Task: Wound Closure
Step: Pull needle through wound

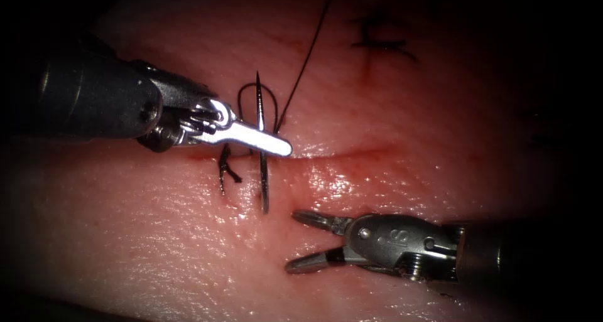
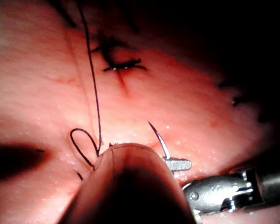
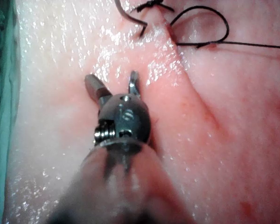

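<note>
My left tool (image 1: 276,144) comes in from the left with its jaws shut on the curved needle (image 1: 264,177) near the middle of its curve. The needle stands across the cut (image 1: 352,152); its sharp tip (image 1: 257,77) points away from me, free of the tissue. Its other end (image 1: 265,209) looks to be still in the tissue on the near side. Dark thread (image 1: 308,52) loops behind the needle and runs off toward the top. My right tool (image 1: 294,241) hovers near the needle's lower end, jaws open and holding nothing. The needle tip (image 2: 155,133) rises beside my left tool (image 2: 176,164).
A tied stitch (image 1: 226,170) with short ends sits on the cut just left of the needle. Another knotted stitch (image 1: 380,42) lies farther back on the right. Red fluid wets the tissue (image 1: 157,234) along the cut. Teal drape (image 3: 0,93) borders the tissue.
</note>
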Tool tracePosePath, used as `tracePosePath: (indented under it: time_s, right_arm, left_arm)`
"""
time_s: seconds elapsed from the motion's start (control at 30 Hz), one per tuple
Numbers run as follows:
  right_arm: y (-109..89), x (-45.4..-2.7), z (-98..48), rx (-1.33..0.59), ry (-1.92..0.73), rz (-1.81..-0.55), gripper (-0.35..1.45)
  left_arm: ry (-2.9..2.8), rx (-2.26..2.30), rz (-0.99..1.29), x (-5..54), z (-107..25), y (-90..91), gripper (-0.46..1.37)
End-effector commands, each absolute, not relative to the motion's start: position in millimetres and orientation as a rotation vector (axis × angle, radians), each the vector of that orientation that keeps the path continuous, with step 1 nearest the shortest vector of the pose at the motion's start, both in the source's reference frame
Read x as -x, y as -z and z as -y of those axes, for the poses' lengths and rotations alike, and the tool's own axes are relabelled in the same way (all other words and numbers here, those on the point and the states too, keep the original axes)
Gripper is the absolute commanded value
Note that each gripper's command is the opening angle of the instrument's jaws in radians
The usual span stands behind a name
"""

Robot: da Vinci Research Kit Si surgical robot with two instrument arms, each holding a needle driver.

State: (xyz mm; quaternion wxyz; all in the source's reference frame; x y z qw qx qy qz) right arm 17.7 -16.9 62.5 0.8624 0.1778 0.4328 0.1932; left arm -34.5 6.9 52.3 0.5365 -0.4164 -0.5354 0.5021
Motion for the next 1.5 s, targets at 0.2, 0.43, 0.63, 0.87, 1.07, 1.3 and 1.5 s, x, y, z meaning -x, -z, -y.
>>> tracePosePath:
  time_s: [0.2, 0.43, 0.63, 0.87, 1.07, 1.3, 1.5]
  right_arm:
    - [-62.8, -17.6, 17.0, -0.368, -0.404, -0.908, 0.64]
    - [-62.8, -17.6, 16.9, -0.369, -0.405, -0.908, 0.64]
    - [-62.8, -17.6, 16.9, -0.369, -0.405, -0.908, 0.64]
    - [-62.7, -17.6, 16.9, -0.369, -0.405, -0.908, 0.64]
    - [-62.7, -17.6, 16.9, -0.369, -0.405, -0.908, 0.63]
    - [-62.7, -17.6, 16.9, -0.369, -0.405, -0.908, 0.63]
    - [-62.7, -17.6, 16.9, -0.369, -0.404, -0.905, 0.63]
  left_arm:
    - [-1.245, 1.173, 1.264, 33.8, -8.1, -47.1, -0.35]
    - [-1.416, 1.371, 1.094, 33.4, -8.7, -42.2, -0.35]
    - [-1.674, 1.600, 0.696, 32.6, -9.3, -39.8, -0.35]
    - [-1.854, 1.793, 0.215, 31.3, -10.7, -39.2, -0.35]
    - [-1.954, 1.874, -0.083, 30.2, -12.3, -38.7, -0.35]
    - [-2.064, 1.929, -0.388, 29.1, -14.6, -37.9, -0.35]
    - [-2.121, 1.924, -0.499, 29.2, -14.5, -38.1, -0.35]
